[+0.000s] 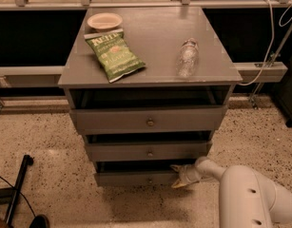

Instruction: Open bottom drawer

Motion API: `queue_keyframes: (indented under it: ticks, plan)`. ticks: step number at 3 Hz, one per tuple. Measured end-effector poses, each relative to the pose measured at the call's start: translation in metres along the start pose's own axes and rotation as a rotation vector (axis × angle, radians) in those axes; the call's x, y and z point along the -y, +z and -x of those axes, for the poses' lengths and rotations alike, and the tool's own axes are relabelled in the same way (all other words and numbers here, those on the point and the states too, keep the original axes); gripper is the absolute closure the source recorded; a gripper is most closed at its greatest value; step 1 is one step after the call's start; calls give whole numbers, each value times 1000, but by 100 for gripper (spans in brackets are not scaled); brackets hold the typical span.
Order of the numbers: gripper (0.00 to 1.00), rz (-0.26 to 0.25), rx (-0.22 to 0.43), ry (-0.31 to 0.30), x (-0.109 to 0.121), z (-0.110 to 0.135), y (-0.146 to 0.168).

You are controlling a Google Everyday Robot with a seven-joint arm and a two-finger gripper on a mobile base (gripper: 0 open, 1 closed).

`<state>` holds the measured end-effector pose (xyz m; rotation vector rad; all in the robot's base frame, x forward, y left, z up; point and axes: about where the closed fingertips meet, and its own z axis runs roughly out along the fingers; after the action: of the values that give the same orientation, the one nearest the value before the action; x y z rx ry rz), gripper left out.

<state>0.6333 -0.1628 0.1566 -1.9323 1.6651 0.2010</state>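
The bottom drawer (131,178) is the lowest and narrowest grey front of the cabinet, with a small brass knob (150,180) at its centre. It stands slightly out, with a dark gap above it. My gripper (180,175) is at the drawer's right end, just right of the knob, at the end of my white arm (250,198) that reaches in from the lower right. Its pale fingers (181,182) are against the drawer's front and top edge.
Above are the mid-sized drawer (148,151) and the widest drawer (148,120). On the cabinet top (155,30) lie a green chip bag (114,55), a plastic bottle (187,57) and a small bowl (104,21). A black stand (17,189) is on the speckled floor at left.
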Motion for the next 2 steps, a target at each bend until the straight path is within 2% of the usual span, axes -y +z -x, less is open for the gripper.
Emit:
queue_keyframes:
  ticks: [1,2]
  plan:
    - [58,17,15,-37,-10,7,-9]
    - [61,28,24,-48,-18,9,-12]
